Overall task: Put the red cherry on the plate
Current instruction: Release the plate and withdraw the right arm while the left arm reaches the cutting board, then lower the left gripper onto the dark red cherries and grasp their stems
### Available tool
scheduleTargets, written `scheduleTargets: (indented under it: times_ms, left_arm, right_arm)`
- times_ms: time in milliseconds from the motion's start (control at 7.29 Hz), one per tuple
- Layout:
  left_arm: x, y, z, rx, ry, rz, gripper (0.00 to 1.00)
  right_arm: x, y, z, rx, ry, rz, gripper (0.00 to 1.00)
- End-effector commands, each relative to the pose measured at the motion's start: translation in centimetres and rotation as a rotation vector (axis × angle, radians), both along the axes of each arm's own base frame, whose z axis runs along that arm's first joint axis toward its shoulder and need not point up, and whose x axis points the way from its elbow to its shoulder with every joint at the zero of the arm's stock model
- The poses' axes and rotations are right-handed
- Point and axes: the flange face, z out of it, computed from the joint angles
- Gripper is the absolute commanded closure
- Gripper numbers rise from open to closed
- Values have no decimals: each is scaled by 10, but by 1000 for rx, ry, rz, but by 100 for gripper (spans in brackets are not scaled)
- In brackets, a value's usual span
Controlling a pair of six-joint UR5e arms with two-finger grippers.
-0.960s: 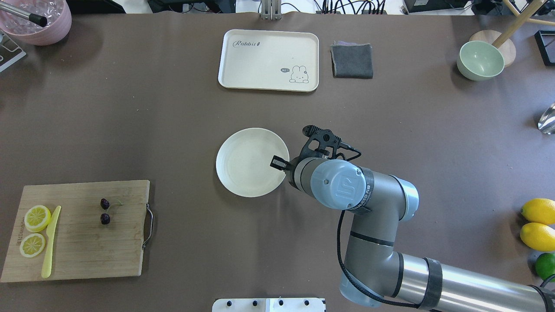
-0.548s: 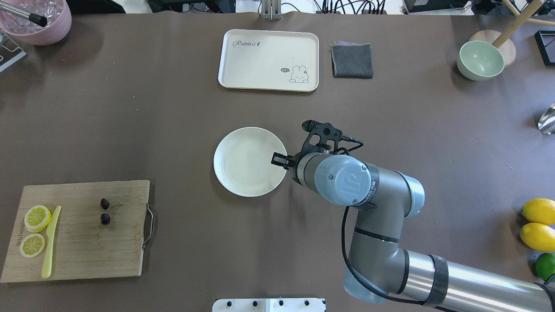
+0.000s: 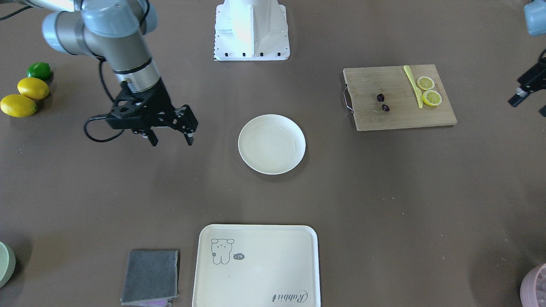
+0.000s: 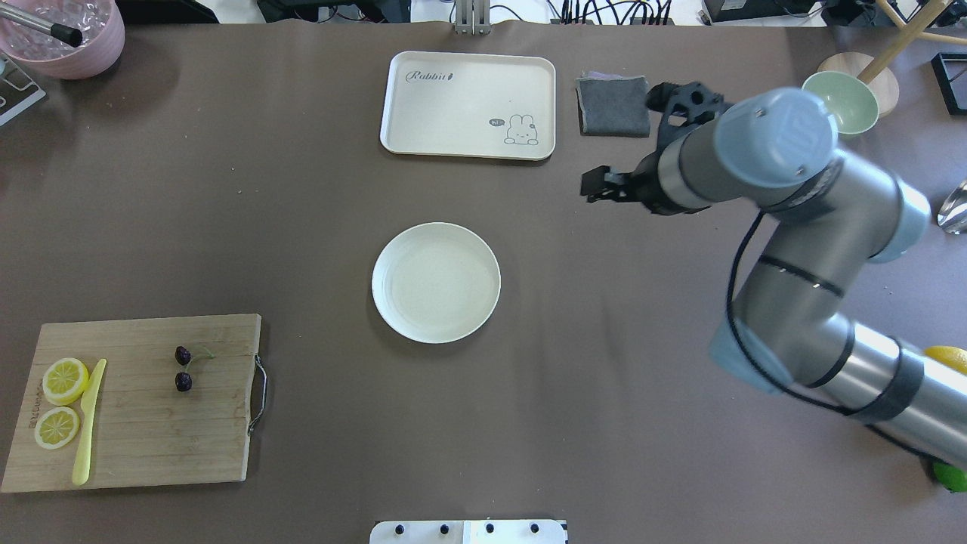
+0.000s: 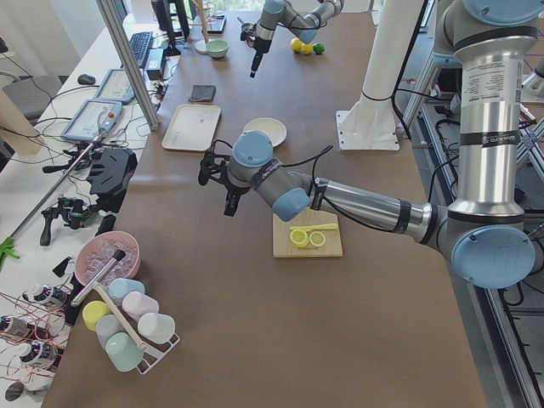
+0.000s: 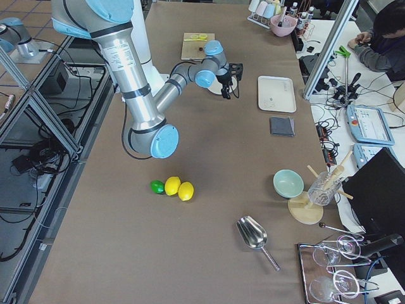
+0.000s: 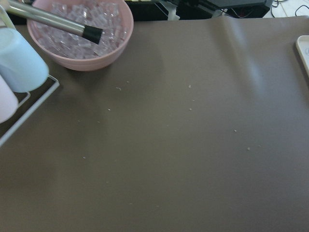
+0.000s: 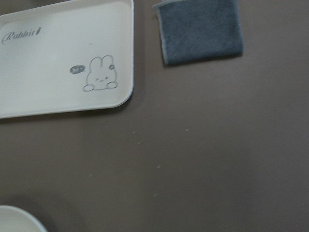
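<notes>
The red cherry point(image 4: 182, 354) is a pair of small dark fruits on a thin stem, lying on the wooden cutting board point(image 4: 151, 431) at the near left; it also shows in the front view point(image 3: 380, 97). The round cream plate point(image 4: 436, 282) sits bare at the table's middle point(image 3: 271, 143). My right gripper point(image 3: 172, 141) hangs open and holds nothing, above the table to the plate's far right point(image 4: 597, 187). My left gripper point(image 3: 527, 106) shows in the left view and at the front view's right edge, beyond the board, apparently open with nothing in it.
Two lemon slices point(image 4: 64, 380) and a yellow knife point(image 4: 88, 423) share the board. A cream rabbit tray point(image 4: 468, 104) and a grey cloth point(image 4: 613, 106) lie at the back. A green bowl point(image 4: 850, 106), whole lemons point(image 3: 25, 96) and a pink ice bowl point(image 4: 68, 38) stand at the edges.
My right gripper has left the plate's right rim, risen and swung to the far right near the grey cloth. The plate slid slightly left and now sits free.
</notes>
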Motion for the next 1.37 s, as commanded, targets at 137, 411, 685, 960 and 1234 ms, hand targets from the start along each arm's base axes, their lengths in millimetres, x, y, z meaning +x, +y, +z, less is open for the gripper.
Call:
scheduleTargets:
  times_ms: [137,411,685,960,1234]
  left_arm:
    - [169,68,-12,-56,-40,28,2]
    - [214,110,18,-43,-143,64,2]
    - [257,142,22,-28,-177,76,11]
    - [274,158,25,-27,-186,109,38]
    - [281,166,23,-25,-185,133,42]
  right_arm:
    - [183,-36,97,83,89,-140,0]
    - [257,-30,148,113,123,-185,0]
    - [271,-27,161,111,139,-183,0]
    - [272,-27,163,108,141,-181,0]
    - [271,-26,164,105,143,-182,0]
